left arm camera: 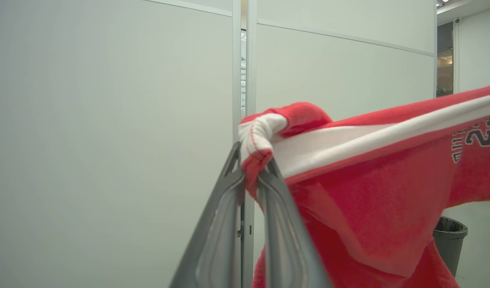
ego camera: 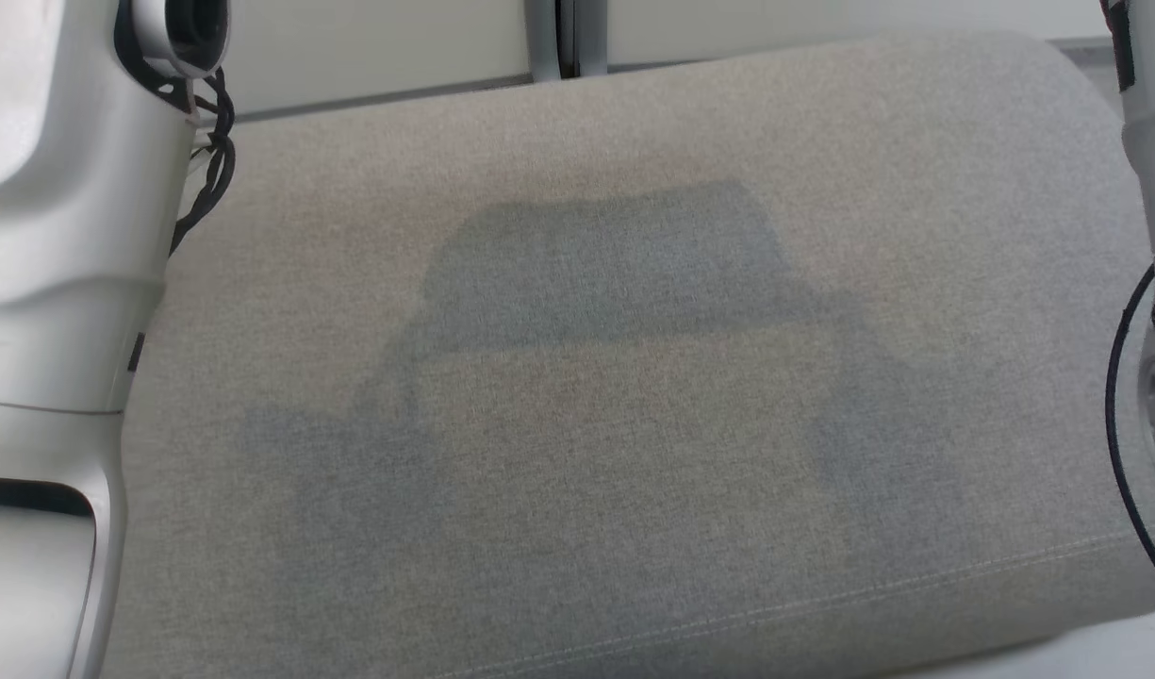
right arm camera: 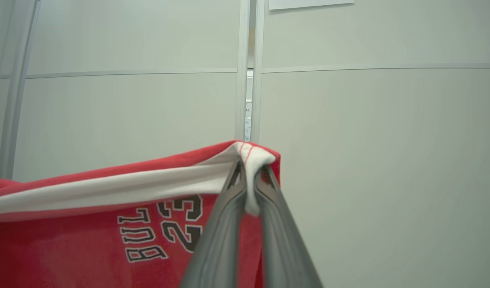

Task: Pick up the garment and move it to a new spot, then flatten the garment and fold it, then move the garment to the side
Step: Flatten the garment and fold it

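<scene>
A broad padded surface (ego camera: 634, 453) of fine grey woven cloth, with a stitched seam along its near edge, lies bare below both pale arms, with open room across it. Beyond the fingers stand smooth, flat wall panels (left arm camera: 109, 140) divided by a thin metal post. The garment (left arm camera: 369, 192), fleecy red with a white band and dark block lettering, hangs stretched between the tools, off the surface. It runs rightward from the left gripper (left arm camera: 253, 160) and leftward from the right gripper (right arm camera: 251, 170). Each gripper pinches a bunched top corner between nearly closed fingers. A dark round bin (left arm camera: 449, 240) stands low to the left gripper's right.
</scene>
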Tool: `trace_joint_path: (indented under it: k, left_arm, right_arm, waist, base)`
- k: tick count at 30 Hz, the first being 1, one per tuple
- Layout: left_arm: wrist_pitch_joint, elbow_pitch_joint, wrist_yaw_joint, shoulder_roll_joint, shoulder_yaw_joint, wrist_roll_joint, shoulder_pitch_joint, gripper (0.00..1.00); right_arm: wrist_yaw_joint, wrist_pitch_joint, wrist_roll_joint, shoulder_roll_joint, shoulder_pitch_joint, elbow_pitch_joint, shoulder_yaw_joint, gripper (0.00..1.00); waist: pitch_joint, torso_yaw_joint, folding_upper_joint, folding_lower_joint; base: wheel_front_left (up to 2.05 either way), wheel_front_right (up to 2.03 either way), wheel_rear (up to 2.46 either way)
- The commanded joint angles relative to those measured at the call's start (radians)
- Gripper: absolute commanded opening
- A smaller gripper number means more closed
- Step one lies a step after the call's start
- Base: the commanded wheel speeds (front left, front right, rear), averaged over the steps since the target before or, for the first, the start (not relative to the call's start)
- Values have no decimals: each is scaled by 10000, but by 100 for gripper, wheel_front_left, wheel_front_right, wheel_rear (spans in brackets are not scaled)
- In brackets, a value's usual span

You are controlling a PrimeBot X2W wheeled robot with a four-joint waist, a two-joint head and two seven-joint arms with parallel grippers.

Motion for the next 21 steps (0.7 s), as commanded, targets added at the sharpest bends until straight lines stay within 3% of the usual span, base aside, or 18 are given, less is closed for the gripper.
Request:
trace_joint_path:
  k: [1, 6, 11, 21]
  left_arm:
    - [-457, 557, -133, 133, 144, 89, -114, 0]
    - [-1188, 1812, -550, 223, 93, 124, 118, 0]
    - [-1644, 2861, -1145, 88, -31, -78, 897, 0]
    - [-2094, 3039, -1647, -316, 268, -498, 2313, 0]
  right_arm:
    - [-45, -395, -253, 208, -40, 345, -165, 0]
    - [-43, -688, -230, 658, 651, 892, 409, 0]
    - [-34, -795, 506, 900, 1872, 1024, 1726, 0]
    - [-33, -940, 2206, 132, 3723, -174, 3567, 0]
  waist:
    - [1857, -416, -1, 0]
    - [2998, -798, -1, 0]
    - [3579, -954, -1, 0]
    - [3182, -645, -1, 0]
  base:
    - [0, 0, 0]
    - [0, 0, 0]
    - [0, 0, 0]
    - [0, 0, 0]
